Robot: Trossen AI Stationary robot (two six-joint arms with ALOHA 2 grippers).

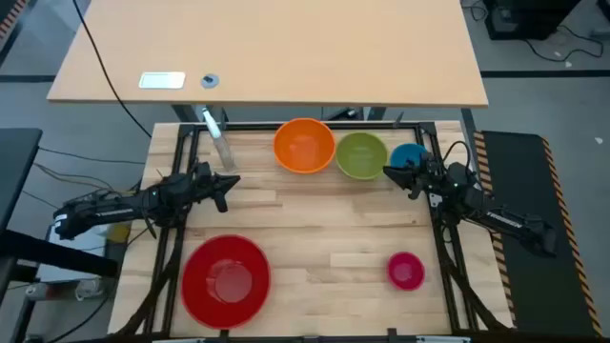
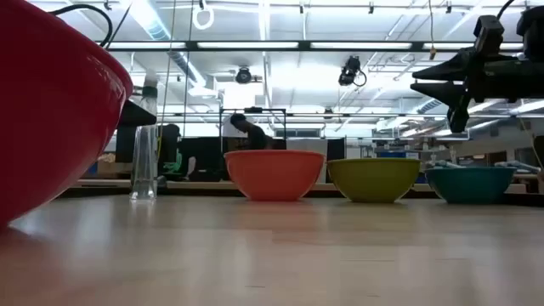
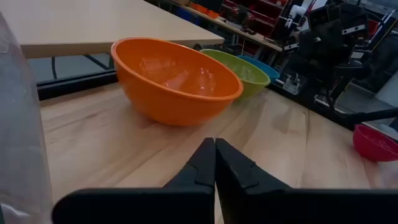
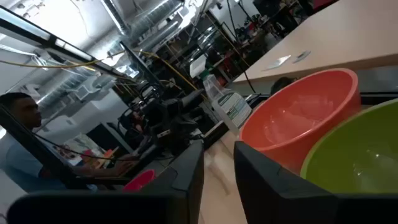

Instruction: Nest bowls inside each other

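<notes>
Three bowls stand in a row along the far edge: orange (image 1: 304, 146), green (image 1: 361, 155) and blue (image 1: 411, 154). A large red bowl (image 1: 226, 279) sits at the near left and a small pink bowl (image 1: 406, 271) at the near right. My right gripper (image 1: 390, 172) hovers above the blue bowl's near left rim, pointing toward the table's left, well clear of the bowl (image 2: 470, 183). It is open a little (image 4: 218, 171) with nothing between its fingers. My left gripper (image 1: 230, 184) is at the table's left, shut (image 3: 215, 149), pointing toward the orange bowl (image 3: 177, 78).
A clear plastic bottle (image 1: 217, 138) stands at the far left, just beyond my left gripper. The middle of the wooden table (image 1: 324, 224) is bare. Black frame rails run along the table's edges. A second desk (image 1: 267, 48) lies past the far edge.
</notes>
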